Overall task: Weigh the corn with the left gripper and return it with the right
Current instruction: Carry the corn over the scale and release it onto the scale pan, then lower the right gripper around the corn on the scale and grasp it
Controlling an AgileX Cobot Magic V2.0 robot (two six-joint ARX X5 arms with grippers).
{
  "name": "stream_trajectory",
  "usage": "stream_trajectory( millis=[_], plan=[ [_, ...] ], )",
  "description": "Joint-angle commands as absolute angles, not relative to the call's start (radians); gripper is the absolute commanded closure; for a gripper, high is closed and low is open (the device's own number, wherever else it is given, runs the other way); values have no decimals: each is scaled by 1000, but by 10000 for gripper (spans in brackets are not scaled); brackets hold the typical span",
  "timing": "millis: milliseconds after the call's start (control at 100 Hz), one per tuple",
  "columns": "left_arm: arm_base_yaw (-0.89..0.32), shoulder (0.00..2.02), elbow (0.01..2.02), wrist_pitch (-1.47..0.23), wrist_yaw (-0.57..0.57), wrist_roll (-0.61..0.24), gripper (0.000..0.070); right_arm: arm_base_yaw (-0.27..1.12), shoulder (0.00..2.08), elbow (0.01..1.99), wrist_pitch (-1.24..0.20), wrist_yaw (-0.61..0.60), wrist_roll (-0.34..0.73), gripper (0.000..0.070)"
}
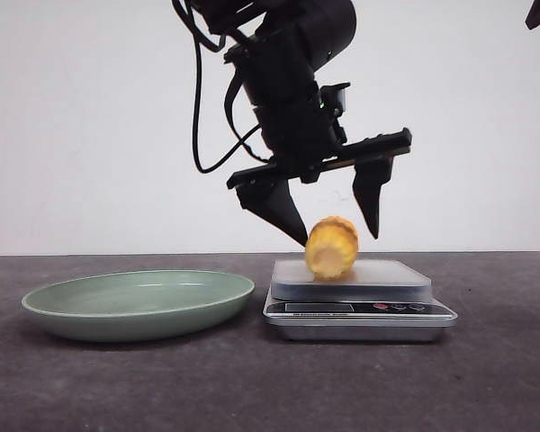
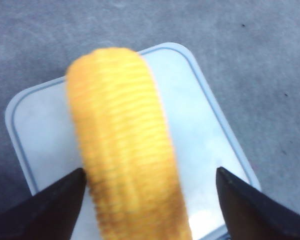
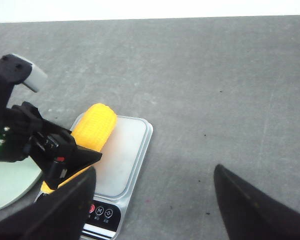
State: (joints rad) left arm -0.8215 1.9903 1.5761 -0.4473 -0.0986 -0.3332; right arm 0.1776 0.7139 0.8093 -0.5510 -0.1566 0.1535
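Observation:
The corn [image 1: 331,247] is a stubby yellow cob lying on its side on the platform of the silver kitchen scale [image 1: 391,277]. My left gripper [image 1: 336,236] hangs over it, open, with one black finger on each side of the cob; the left fingertip is close against the cob. In the left wrist view the corn [image 2: 122,140] fills the gap between the spread fingers of the left gripper [image 2: 151,171]. My right gripper [image 3: 155,169] is open and empty, high to the right of the scale [image 3: 132,145], looking down on the corn [image 3: 95,125].
A pale green plate [image 1: 135,301] stands empty just left of the scale; its edge shows in the right wrist view [image 3: 10,185]. The scale's buttons [image 1: 398,307] face the front. The dark grey tabletop [image 1: 486,360] extends right of the scale.

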Motion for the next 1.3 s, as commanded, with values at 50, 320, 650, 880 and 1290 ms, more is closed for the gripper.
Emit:
stream_trajectory(
  millis=[50,320,650,880,1290],
  plan=[
    [-839,1901,1633,-446,-107,-286,184,181,717,830,-539,-156,143,230],
    [-843,1514,1637,-555,-247,-193,185,194,733,831,-477,-187,159,229],
    [-924,1048,1637,-811,-593,-136,186,379,922,833,-315,-171,228,203],
    [-938,828,1637,-1050,-779,-211,186,511,1134,863,-202,-123,258,200],
    [-937,648,1622,-1453,-775,-521,186,601,1521,1098,-202,-11,266,118]
  ],
)
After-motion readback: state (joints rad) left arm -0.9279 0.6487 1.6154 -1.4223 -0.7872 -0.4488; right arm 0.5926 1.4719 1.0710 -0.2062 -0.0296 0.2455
